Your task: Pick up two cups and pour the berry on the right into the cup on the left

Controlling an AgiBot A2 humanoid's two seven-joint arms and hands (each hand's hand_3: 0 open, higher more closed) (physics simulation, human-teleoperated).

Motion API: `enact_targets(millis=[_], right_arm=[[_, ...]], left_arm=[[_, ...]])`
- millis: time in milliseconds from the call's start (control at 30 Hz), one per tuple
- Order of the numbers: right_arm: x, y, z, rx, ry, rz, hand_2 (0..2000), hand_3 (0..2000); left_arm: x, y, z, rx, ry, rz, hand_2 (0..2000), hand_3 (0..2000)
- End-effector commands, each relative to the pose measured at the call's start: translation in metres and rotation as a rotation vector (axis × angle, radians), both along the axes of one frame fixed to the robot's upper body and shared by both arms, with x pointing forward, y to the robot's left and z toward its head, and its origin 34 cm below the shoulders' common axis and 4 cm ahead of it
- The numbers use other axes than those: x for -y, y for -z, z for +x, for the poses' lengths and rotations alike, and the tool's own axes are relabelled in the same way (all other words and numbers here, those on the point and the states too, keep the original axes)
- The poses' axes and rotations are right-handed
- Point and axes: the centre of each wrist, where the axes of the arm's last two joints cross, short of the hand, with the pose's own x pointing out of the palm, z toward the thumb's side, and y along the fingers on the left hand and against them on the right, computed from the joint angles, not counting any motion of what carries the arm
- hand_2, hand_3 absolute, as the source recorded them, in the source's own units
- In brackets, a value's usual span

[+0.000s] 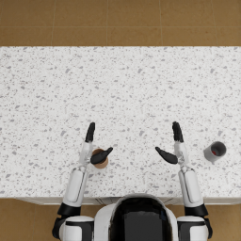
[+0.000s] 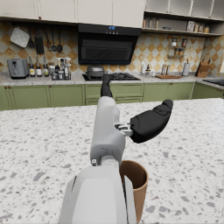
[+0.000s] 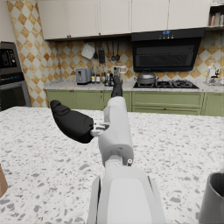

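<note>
A: Still early, I'd judge. Neither cup is lifted. The brown cup (image 1: 100, 159) stands on the counter (image 1: 122, 94) right beside the left hand (image 1: 94, 146), tucked under the thumb side near the wrist. Fingers straight, thumb spread, holding nothing.

B: And the right side?

A: The right hand (image 1: 172, 143) is likewise released, fingers extended, thumb out, empty. The grey cup (image 1: 214, 151) sits well apart from it, out toward the robot's right near the counter's front edge. In the right wrist view only a slice of that cup shows at the frame's edge.

B: Contents?

A: A small red spot shows inside the grey cup from the head view, likely the berry. Too small to say more. The brown cup looks empty in the left wrist view: plain inner wall, nothing seen inside, though the forearm hides part of it.

B: Step in hand, then?

A: Reaching, before any grasp. The left hand needs to draw back and wrap the brown cup's side. The right arm must swing outward to the grey cup, then close around it upright so the berry stays put until the pour.
</note>
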Motion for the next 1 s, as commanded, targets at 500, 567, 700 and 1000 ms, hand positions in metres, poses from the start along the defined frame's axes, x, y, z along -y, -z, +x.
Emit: enact_targets(millis=[500,567,700,1000], right_arm=[[0.104,-0.001,-0.047,0.036,0.601,-0.225,0,0],[0.117,0.007,-0.054,-0.001,0.668,-0.21,0,0],[0.138,0.025,-0.065,-0.081,0.763,-0.189,0,0],[0.149,0.074,-0.06,-0.27,0.775,-0.146,0,0]], left_arm=[[-0.021,0.035,-0.039,-0.102,-0.088,0.2,0,0],[-0.019,0.044,-0.043,-0.139,-0.075,0.206,0,0],[-0.019,0.059,-0.043,-0.197,-0.074,0.208,0,0],[-0.016,0.096,-0.049,-0.338,-0.059,0.217,0,0]])
